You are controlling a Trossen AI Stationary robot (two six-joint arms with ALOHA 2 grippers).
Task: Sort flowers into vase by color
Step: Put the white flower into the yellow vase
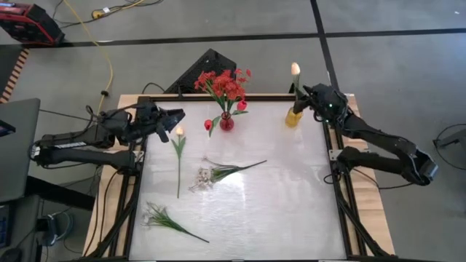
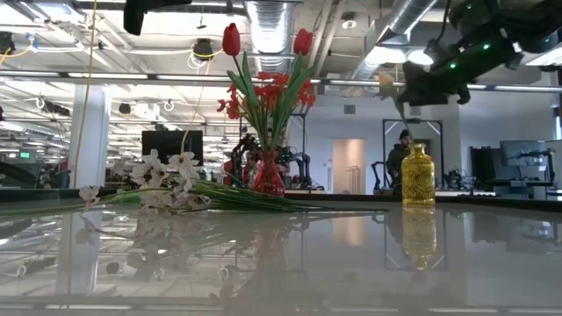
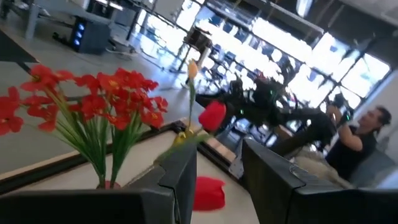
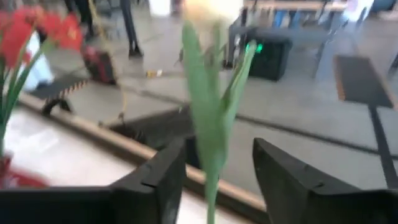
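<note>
A red vase (image 1: 226,122) near the table's far edge holds red tulips and red blossom clusters (image 1: 222,84); both red tulips stand high out of it. A yellow vase (image 1: 293,116) stands to its right, with a cream tulip (image 1: 295,69) upright in it. My right gripper (image 4: 219,155) is open above that vase, its fingers on either side of the tulip's green stem (image 4: 211,124) without touching it. My left gripper (image 1: 177,120) is open, hovering by the head of a cream tulip (image 1: 178,132) lying flat on the table. Two white blossom sprays (image 1: 207,175) (image 1: 156,215) also lie flat.
The table's far rail (image 1: 269,95) runs just behind both vases. The lying tulip's stem (image 1: 178,175) points toward the near edge. The right half of the tabletop (image 1: 291,196) is bare. A person (image 3: 354,137) sits in the room beyond the table.
</note>
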